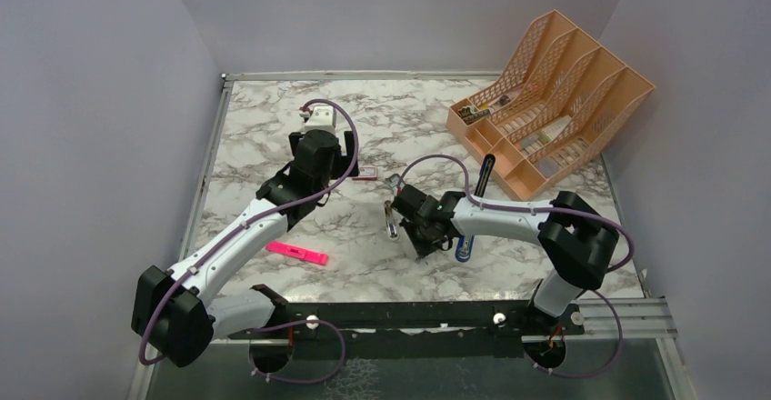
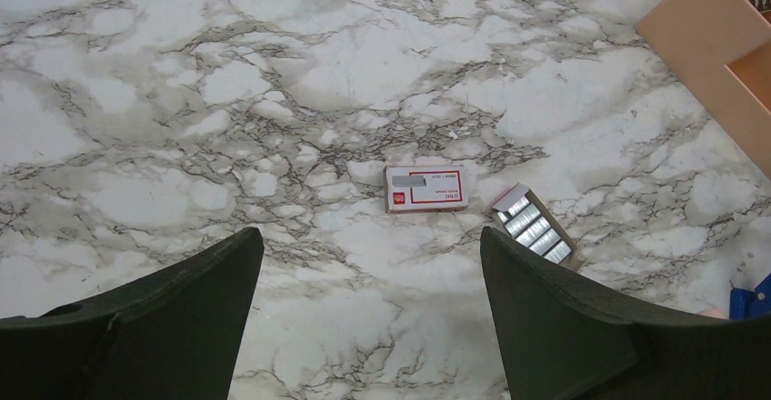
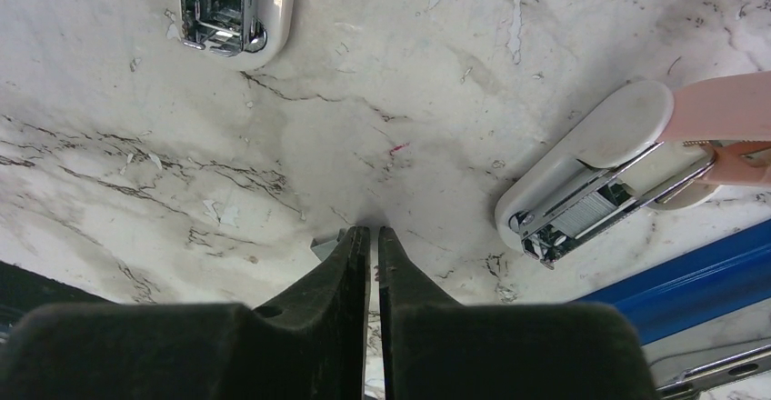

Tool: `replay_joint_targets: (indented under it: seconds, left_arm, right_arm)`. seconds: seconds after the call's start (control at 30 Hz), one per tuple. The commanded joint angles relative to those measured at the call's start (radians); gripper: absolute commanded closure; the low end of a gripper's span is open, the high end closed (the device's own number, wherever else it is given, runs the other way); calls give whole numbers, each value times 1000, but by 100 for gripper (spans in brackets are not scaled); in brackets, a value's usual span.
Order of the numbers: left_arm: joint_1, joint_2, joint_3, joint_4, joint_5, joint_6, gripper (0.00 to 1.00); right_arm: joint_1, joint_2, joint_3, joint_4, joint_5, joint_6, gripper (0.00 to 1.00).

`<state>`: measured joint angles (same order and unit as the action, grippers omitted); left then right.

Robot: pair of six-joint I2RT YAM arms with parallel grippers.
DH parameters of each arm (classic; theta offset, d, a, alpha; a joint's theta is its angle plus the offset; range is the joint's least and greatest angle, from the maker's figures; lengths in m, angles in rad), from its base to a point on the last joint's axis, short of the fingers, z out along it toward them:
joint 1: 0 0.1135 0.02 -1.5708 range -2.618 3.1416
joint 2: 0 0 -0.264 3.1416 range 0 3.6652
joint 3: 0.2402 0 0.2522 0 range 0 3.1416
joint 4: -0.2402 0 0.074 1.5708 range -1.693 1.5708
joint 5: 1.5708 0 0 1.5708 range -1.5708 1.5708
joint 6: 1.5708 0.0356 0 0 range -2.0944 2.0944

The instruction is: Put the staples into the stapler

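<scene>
The stapler point(image 3: 591, 182) lies swung open on the marble table, its white and pink body with the metal magazine at the right. Its other arm point(image 3: 232, 5) is at the top left; it also shows in the top view point(image 1: 391, 218). My right gripper point(image 3: 374, 230) is shut, tips down at the table between the two halves. A small grey piece, probably staples point(image 3: 325, 246), shows beside its left fingertip; I cannot tell whether it is held. My left gripper point(image 2: 371, 236) is open and empty, hovering short of the red-and-white box point(image 2: 426, 188) and an open tray of staples point(image 2: 534, 225).
A pink highlighter point(image 1: 296, 254) lies left of centre. A blue object point(image 1: 464, 250) lies right of the stapler and also shows in the right wrist view point(image 3: 691, 282). An orange desk organiser point(image 1: 550, 100) stands at the back right. Walls close the left, back and right.
</scene>
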<state>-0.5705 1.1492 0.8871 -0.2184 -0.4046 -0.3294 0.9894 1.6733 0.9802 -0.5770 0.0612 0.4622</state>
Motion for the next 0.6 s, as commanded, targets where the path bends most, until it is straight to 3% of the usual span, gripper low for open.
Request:
replay_joint_targets:
  seconds: [0.0, 0.23, 0.57]
  left_arm:
    - [3, -1, -8, 27, 0, -2, 10]
    - [4, 0, -8, 27, 1, -3, 10]
    - [4, 0, -8, 28, 3, -7, 10]
  right_arm:
    - [8, -13, -22, -42, -25, -11, 89]
    - [8, -4, -21, -36, -54, -10, 97]
    - [8, -28, -28, -50, -99, -10, 99]
